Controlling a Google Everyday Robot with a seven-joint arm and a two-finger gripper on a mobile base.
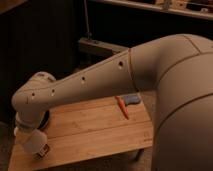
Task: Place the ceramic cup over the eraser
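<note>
our arm (90,80) reached from upper right down across the counter (95,130) to its front left corner. the pincer (41,149) hung there, and we could not tell whether it was apart or together. a blue-grey eraser (132,99) lay back right, just beside an orange pen (122,107). we could not make out the cup.
</note>
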